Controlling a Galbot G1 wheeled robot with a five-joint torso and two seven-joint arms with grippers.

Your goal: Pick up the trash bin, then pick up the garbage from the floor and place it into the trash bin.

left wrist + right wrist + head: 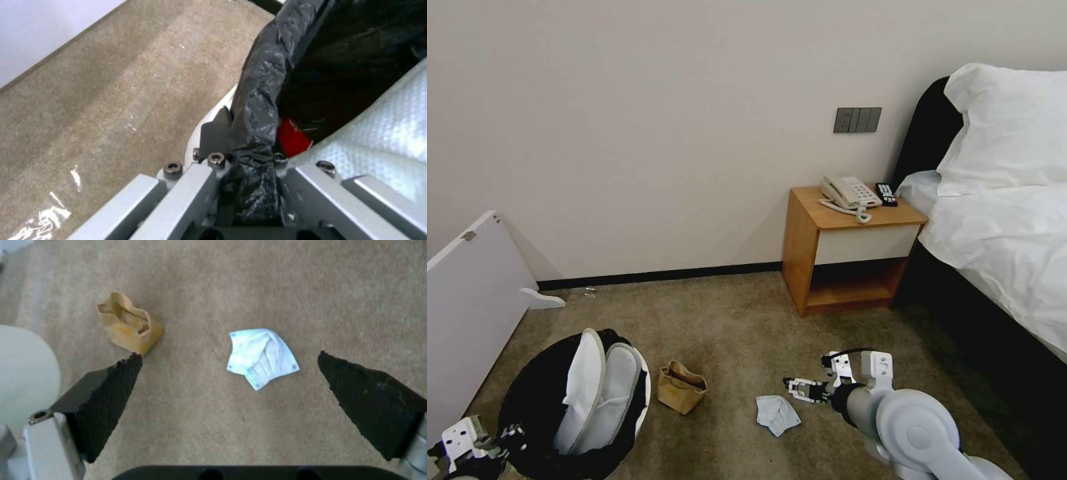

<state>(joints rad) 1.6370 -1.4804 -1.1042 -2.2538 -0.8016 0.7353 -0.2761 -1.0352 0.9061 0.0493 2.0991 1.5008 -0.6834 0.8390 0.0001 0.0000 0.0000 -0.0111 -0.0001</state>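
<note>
While the left gripper [249, 160] pinches the bag-lined rim of the trash bin [534, 400] at seven o'clock in the head view, two white slippers [597, 387] stand inside it. At six o'clock a brown paper bag [680, 387] sits on the carpet [734, 333]. Just right, a crumpled face mask [776, 413] lies below the right gripper [231, 363], whose jaws gape wide, holding nothing.
</note>
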